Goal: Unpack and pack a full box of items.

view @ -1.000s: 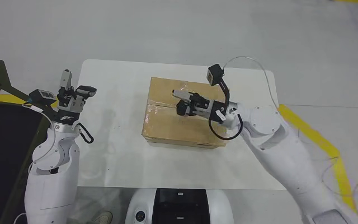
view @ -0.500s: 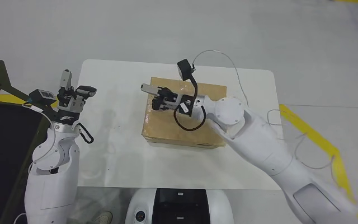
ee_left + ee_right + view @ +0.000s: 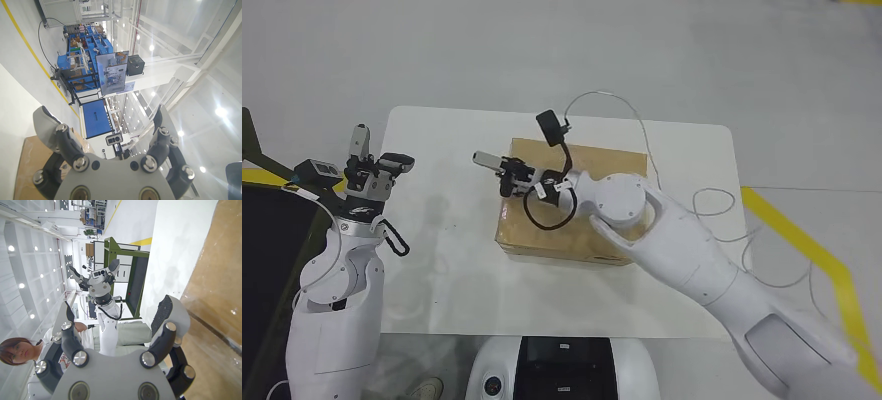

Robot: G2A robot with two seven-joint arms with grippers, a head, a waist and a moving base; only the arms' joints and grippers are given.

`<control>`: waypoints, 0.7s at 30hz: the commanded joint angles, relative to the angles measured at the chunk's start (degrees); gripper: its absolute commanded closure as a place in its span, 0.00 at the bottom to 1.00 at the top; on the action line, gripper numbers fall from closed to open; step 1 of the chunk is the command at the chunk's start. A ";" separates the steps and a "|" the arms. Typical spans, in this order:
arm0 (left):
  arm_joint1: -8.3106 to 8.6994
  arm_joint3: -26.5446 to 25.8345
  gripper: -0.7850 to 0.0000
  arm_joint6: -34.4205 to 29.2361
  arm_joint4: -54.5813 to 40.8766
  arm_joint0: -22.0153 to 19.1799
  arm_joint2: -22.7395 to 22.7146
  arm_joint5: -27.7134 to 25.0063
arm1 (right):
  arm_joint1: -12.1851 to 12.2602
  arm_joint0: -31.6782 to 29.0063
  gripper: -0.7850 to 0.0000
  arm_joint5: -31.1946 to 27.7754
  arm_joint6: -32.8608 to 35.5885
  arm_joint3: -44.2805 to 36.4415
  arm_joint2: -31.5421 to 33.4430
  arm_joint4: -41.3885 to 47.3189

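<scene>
On the table (image 3: 442,270), the closed box (image 3: 542,235) lies flat, long axis left-right. Right gripper (image 3: 494,168) gapes empty at its left end; left gripper (image 3: 380,150) gapes empty, well apart.

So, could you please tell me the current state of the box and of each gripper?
cardboard box: closed, flaps flat, glossy tape over the seam, resting on the table.
left gripper: open, empty, pointing up beside the table's left edge, apart from the box.
right gripper: open, empty, at the box's far left corner, holding nothing.
</scene>
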 commanded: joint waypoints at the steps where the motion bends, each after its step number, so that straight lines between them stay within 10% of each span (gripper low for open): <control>1: 0.00 0.00 0.00 0.00 0.00 0.00 0.00 0.00 | -0.56 0.47 0.00 0.07 0.33 1.04 -0.45 -0.51; 21: 0.00 0.00 0.00 0.00 0.00 0.00 0.00 0.00 | -1.20 -2.50 0.00 9.25 3.29 0.94 4.97 -2.06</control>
